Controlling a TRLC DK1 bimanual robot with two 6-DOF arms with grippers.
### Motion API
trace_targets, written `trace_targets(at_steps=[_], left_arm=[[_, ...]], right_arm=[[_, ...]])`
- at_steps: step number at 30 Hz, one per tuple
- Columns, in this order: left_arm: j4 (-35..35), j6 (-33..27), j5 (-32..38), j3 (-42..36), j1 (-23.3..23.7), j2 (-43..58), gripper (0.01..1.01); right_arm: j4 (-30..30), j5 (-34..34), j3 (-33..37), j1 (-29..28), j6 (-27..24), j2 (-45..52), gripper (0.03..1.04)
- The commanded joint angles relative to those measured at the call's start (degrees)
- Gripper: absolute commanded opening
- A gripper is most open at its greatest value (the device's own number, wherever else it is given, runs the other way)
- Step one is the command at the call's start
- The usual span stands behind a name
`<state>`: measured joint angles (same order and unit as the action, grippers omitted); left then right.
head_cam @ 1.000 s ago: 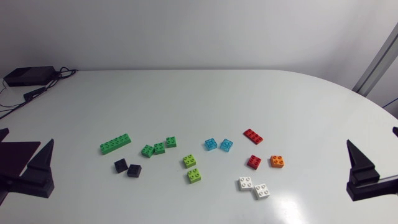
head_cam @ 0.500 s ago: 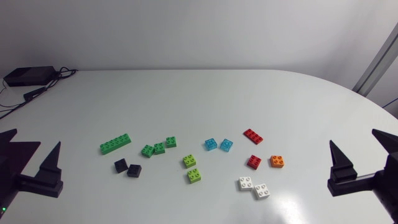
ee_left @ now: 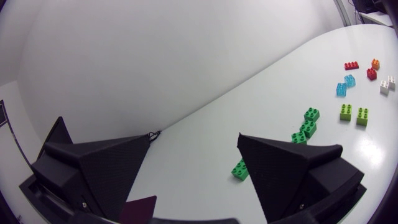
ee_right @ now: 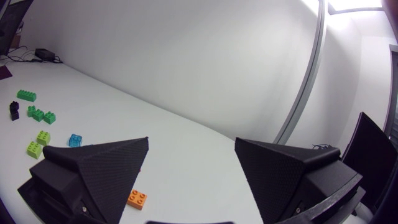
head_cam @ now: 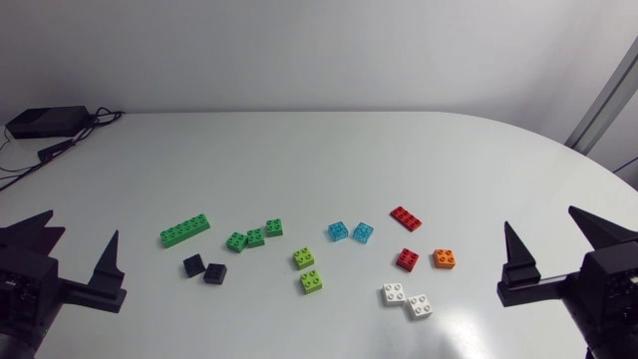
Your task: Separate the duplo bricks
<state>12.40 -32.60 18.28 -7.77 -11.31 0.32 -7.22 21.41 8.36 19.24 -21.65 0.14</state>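
On the white tabletop (head_cam: 299,150), seen from above, small plastic duplo bricks (head_cam: 313,282) lie scattered in the middle. The black left end effector (head_cam: 79,225) and black right end effector (head_cam: 541,219) sit at the sides, both spread wide, holding nothing. Left wrist view: a long green brick (ee_left: 239,169) lies beside one finger. Right wrist view: a square orange brick (ee_right: 137,198) lies beside one finger.

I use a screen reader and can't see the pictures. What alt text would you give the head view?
Duplo bricks in green, black, lime, blue, red, orange and white lie scattered across the near half of a white table. The left gripper and right gripper are open near the table's side edges, holding nothing.
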Motion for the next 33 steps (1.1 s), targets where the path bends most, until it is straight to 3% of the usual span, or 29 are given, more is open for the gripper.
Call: trace_targets(at_steps=[1, 7, 16, 24, 28, 33], left_arm=[[-1.94, -1.77, 0.35, 2.15, -0.38, -1.02, 0.985], [-5.46, -2.21, 0.17, 5.13, -0.47, 0.21, 0.985], [-4.93, 4.47, -0.35, 5.05, -0.03, -1.02, 0.985], [-4.93, 4.83, -0.35, 5.05, 0.24, -1.02, 0.985], [-5.02, 8.52, -0.44, 5.13, -2.22, -1.11, 0.985], [-7.48, 13.62, -0.53, 5.48, -5.04, -1.11, 0.985]], right_arm=[[2.48, 0.04, -2.47, 0.71, 0.73, -0.49, 1.00], [9.33, 0.04, -7.66, 0.71, 0.82, -0.41, 1.00], [10.30, 0.04, -7.92, 1.06, 1.35, -0.41, 1.00], [10.30, -0.05, -8.62, 0.88, 1.43, -0.41, 1.00], [10.30, -0.23, -8.62, -0.17, 1.70, -0.32, 1.00], [10.12, -3.57, -8.62, -8.61, 11.81, -0.41, 1.00]])
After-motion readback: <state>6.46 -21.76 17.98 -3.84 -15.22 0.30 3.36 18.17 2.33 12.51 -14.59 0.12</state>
